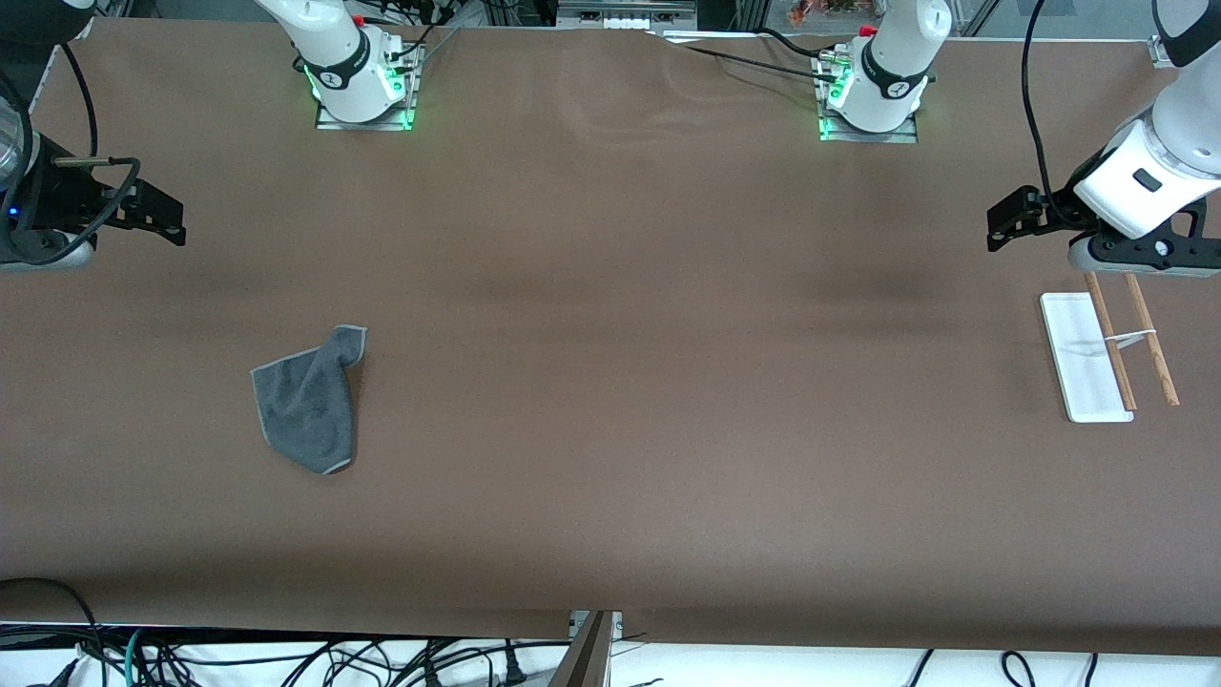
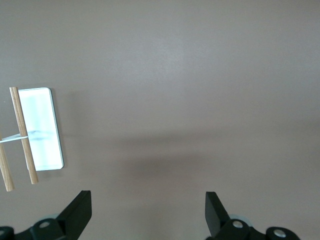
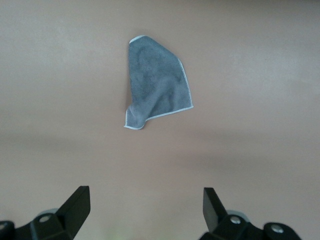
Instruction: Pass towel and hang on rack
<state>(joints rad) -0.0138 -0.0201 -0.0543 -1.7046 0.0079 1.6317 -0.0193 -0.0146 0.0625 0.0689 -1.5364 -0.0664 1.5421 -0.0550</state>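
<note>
Towel [image 1: 310, 405], a small dark grey microfibre cloth with a pale stitched edge, lies crumpled on the brown table [image 1: 610, 382] toward the right arm's end, untouched. Above that end the right gripper [image 1: 176, 221] hangs spread and empty, probably poised to grasp it. Left gripper [image 1: 997, 229], likewise spread, waits over the white-based, wooden-rod rack [image 1: 1087, 358], probably to receive the pass.

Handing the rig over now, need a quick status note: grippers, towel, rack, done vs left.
Right gripper: open, empty, in the air at the right arm's end of the table.
Left gripper: open, empty, in the air beside the rack.
Towel: crumpled on the table toward the right arm's end, untouched.
Done: nothing.
Left: pick up, pass, hang.
</note>
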